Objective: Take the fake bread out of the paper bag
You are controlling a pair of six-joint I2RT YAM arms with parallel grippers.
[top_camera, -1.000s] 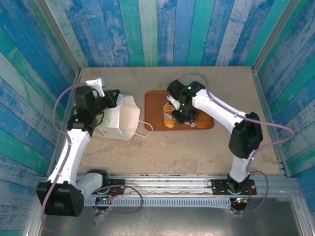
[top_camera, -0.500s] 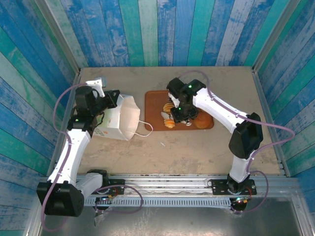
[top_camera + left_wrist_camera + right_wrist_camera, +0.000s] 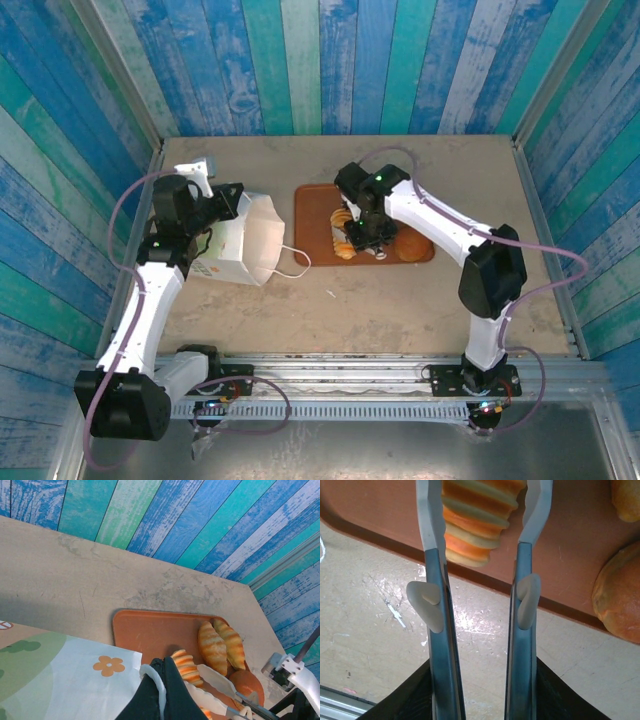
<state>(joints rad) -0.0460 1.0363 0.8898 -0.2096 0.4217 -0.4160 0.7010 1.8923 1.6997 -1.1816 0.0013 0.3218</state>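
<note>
Tan table (image 3: 400,290); one paper bag (image 3: 245,240); one tray (image 3: 312,215); at least four fake bread (image 3: 212,647).

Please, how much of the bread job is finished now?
Done: several fake bread pieces lie on the tray. In hand: tongs in the right gripper straddle a croissant at the tray's edge; left gripper holds the paper bag. Left: unclear whether the bag holds more.

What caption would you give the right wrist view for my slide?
Tongs bracket a ridged toy croissant at the orange tray's edge, a round bun alongside.
</note>
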